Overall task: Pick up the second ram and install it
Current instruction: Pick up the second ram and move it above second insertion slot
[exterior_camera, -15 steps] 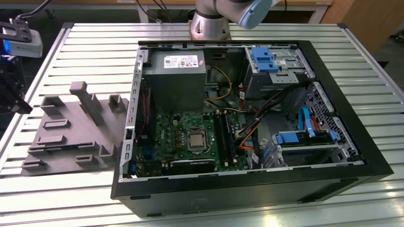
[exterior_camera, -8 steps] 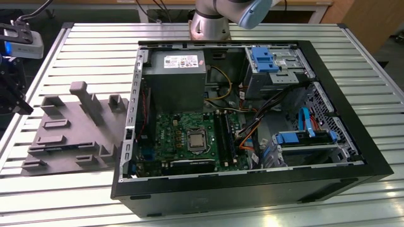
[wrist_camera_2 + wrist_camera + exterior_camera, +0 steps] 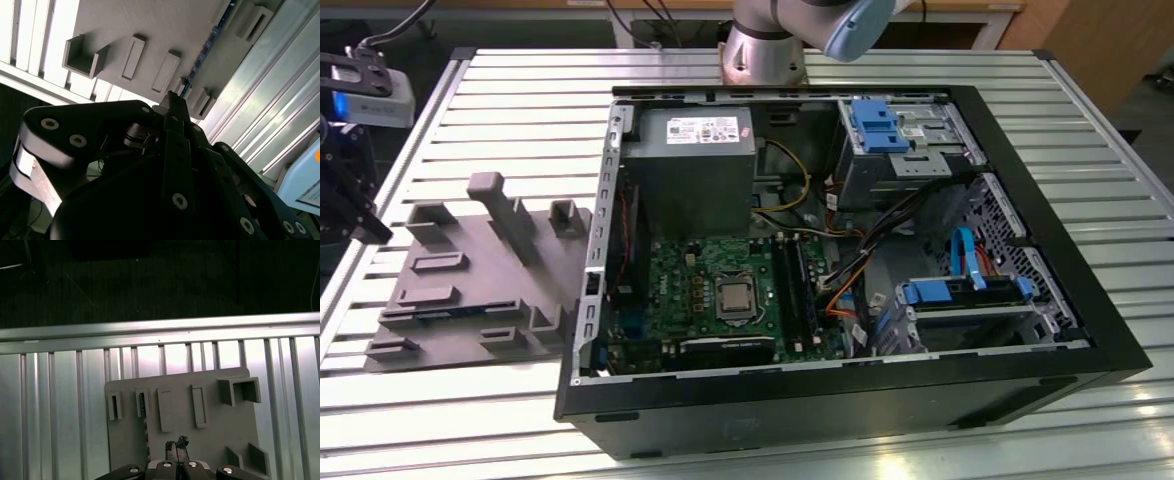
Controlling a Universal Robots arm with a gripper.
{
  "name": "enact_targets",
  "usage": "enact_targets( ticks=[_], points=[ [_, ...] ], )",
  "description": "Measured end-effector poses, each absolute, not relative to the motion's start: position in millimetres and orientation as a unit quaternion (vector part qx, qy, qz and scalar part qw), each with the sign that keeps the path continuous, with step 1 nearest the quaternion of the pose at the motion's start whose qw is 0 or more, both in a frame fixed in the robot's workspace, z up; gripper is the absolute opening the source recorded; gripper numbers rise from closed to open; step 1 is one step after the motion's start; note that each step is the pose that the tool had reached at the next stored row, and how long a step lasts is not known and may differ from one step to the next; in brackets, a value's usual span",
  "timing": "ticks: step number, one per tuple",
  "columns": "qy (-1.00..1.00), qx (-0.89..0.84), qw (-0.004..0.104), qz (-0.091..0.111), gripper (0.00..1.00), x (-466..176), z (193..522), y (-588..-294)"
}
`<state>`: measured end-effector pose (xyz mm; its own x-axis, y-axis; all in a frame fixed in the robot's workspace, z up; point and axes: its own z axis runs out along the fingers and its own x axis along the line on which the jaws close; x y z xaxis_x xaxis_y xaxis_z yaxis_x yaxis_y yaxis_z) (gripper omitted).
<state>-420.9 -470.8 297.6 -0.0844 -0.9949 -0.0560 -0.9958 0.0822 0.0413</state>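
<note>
A slatted metal table (image 3: 520, 90) carries two things in the exterior view. A grey block (image 3: 467, 290) with upright posts lies flat on the slats at 9 o'clock, near that edge. An open black case (image 3: 854, 405) lies on its side from the centre out to 3 o'clock, just beside the block; whether they touch is unclear. In both wrist views the block (image 3: 210, 440) (image 3: 150, 25) rests on the ribbed slats (image 3: 50, 405) (image 3: 270, 100).
</note>
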Motion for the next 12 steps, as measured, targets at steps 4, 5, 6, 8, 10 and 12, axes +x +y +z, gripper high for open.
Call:
enact_targets(
  ticks=[4,5,6,8,10,12],
  points=[
    [0.735,-0.677,0.007,0.034,0.11,-420.9,295.4,-470.8],
    [0.735,-0.677,0.007,0.034,0.11,-420.9,294.9,-470.8],
    [0.735,-0.677,0.007,0.034,0.11,-420.9,294.4,-470.8],
    [0.734,-0.678,0.007,0.034,0.11,-420.9,293.4,-470.8],
    [0.734,-0.678,0.007,0.034,0.11,-420.9,292.2,-470.9],
    [0.734,-0.678,0.006,0.034,0.11,-420.9,291.1,-470.8]
  ],
)
